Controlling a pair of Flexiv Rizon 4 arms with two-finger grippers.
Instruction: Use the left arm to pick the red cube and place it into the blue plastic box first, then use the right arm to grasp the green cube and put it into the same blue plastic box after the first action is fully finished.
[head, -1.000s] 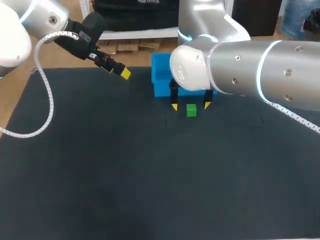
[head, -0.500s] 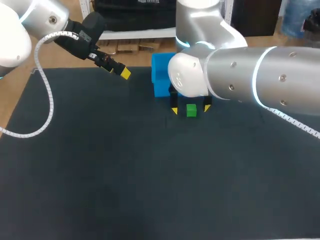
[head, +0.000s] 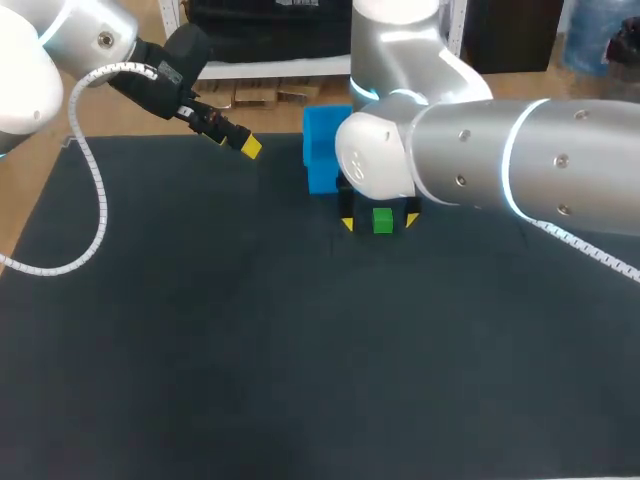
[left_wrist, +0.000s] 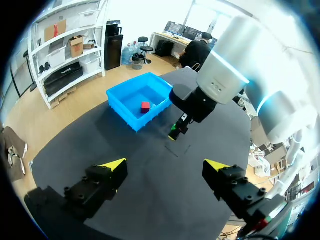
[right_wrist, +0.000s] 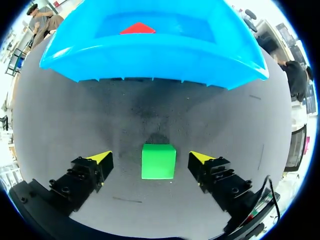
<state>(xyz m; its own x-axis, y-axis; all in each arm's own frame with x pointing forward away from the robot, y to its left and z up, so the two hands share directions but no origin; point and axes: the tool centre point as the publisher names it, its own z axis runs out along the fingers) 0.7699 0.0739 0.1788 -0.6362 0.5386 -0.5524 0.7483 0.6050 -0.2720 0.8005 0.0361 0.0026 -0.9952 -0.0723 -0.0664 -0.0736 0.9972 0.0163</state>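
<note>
Blue plastic box (head: 320, 150) sat near the far edge of your table (head: 200, 350). Right gripper (right_wrist: 150, 157) was low, just in front of it, jaws wide open. Left gripper (left_wrist: 165, 164) hung well off to the side, also wide open, empty. Green cube (right_wrist: 158, 161) lay between the right fingers, untouched by either — red cube (right_wrist: 137, 28) was inside the box.

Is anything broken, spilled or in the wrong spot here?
Nothing stands out. The red cube lies inside the upright blue box, and the green cube sits flat on the table between the open fingers of the right gripper, not yet gripped.
</note>
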